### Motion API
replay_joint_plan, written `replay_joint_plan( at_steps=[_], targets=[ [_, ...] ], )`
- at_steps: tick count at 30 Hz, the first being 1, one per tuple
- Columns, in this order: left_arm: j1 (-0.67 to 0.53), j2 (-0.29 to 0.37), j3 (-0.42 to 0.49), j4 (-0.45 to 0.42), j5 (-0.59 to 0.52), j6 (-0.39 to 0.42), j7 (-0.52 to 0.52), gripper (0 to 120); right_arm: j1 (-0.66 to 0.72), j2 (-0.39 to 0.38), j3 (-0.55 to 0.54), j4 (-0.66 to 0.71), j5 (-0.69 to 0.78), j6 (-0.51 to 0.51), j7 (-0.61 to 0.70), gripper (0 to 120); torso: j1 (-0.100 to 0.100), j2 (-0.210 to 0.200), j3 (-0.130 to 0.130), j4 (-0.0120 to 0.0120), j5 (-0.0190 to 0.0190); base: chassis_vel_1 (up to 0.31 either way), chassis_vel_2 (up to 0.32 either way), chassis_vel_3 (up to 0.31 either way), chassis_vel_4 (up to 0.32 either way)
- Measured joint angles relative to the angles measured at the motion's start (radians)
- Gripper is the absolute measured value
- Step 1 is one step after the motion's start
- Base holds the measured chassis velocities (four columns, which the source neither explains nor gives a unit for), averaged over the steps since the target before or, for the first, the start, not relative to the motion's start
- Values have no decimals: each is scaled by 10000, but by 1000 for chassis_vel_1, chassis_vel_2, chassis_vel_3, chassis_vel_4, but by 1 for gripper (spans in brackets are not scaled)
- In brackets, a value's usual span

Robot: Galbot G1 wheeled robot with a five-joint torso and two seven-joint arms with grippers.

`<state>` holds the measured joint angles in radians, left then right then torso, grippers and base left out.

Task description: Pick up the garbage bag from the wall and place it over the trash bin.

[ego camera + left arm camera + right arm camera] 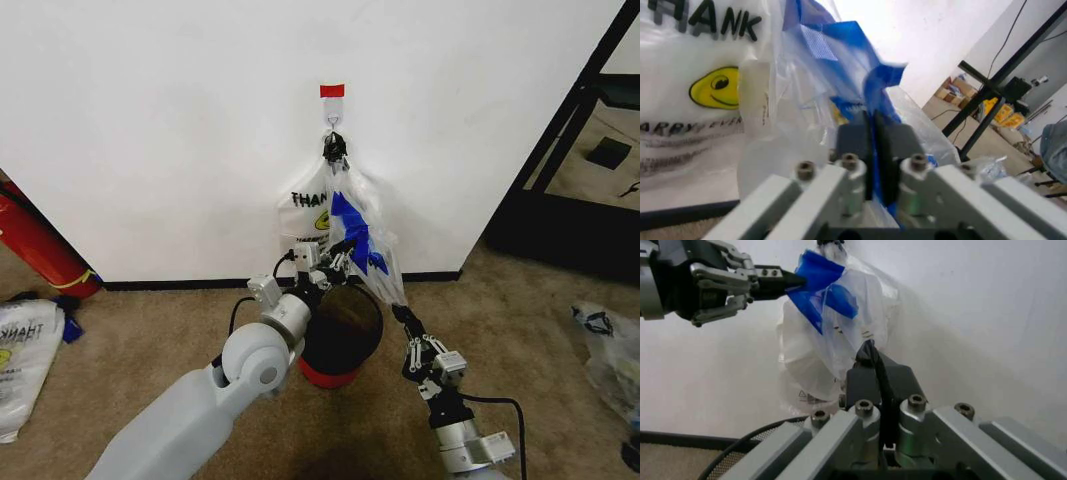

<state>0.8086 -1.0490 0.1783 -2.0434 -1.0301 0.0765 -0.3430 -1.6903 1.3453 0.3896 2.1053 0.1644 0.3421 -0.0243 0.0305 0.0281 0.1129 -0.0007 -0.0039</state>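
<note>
The thin translucent white garbage bag point(350, 225) with its blue piece is hanging from the wall's metal hook point(333, 122). The left hand point(343, 257) is pinching the blue piece, fingers closed. The right hand point(402, 312) is clamping the bag's lower edge beside the black mesh trash bin point(341, 335).

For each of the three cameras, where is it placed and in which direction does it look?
Head view: high on the robot, looking down at the wall, garbage bag and trash bin; both arms show.
Left wrist view: behind the left gripper, shut on the bag's blue piece, facing the wall.
Right wrist view: behind the right gripper, pinching the bag's edge above the bin; the left gripper shows too.
All views share the bag.
</note>
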Motion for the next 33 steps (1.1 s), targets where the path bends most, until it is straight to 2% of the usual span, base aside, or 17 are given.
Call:
replay_joint_plan(
  at_steps=[7,12,16,19,21,22,25,27,28,30,33],
  targets=[
    [104,-126,-151,-121,-280,21,19,0,-41,5,-51,-7,-5,0,17,0,0,0,0,-2,0,0,0,0,0],
    [284,-194,-702,-249,-353,-161,-134,0,87,-36,22,18,375,-154,282,0,0,0,0,-2,-1,0,0,0,0],
    [793,-12,-1571,-877,-678,-301,-216,0,223,-58,152,51,859,-432,689,1,0,0,0,-2,0,0,0,0,0],
    [1231,227,-1972,-1330,-741,-377,-192,0,80,-315,246,282,1015,-571,754,14,0,0,-1,1,1,0,0,0,0],
    [1347,270,-2044,-1420,-740,-389,-169,0,-1,-499,305,376,1054,-626,759,16,0,0,-1,0,1,0,0,0,0],
    [1511,296,-2109,-1555,-724,-400,-135,0,-130,-827,435,546,1068,-704,777,23,0,0,0,0,0,0,0,0,0],
    [1806,216,-2138,-1779,-574,-406,-88,0,-431,-1507,871,1045,1093,-956,893,33,0,1,0,-2,1,0,0,0,0],
    [2055,78,-2119,-1871,-393,-422,-43,0,-682,-1913,1232,1756,1171,-1339,1034,45,-1,1,-1,-3,1,0,0,0,0],
    [2055,78,-2119,-1871,-393,-422,-43,0,-682,-1913,1232,1756,1171,-1339,1034,45,-1,1,-1,-3,1,0,0,0,0],
    [2194,4,-2099,-1899,-318,-443,-23,0,-738,-2203,1428,2244,1095,-1677,1213,53,-1,1,-1,-3,-1,0,0,0,0],
    [2270,-39,-2050,-1909,-273,-461,-2,0,-533,-2621,1534,2579,862,-2042,1401,59,-1,0,-1,-4,0,0,0,0,0]
  ],
)
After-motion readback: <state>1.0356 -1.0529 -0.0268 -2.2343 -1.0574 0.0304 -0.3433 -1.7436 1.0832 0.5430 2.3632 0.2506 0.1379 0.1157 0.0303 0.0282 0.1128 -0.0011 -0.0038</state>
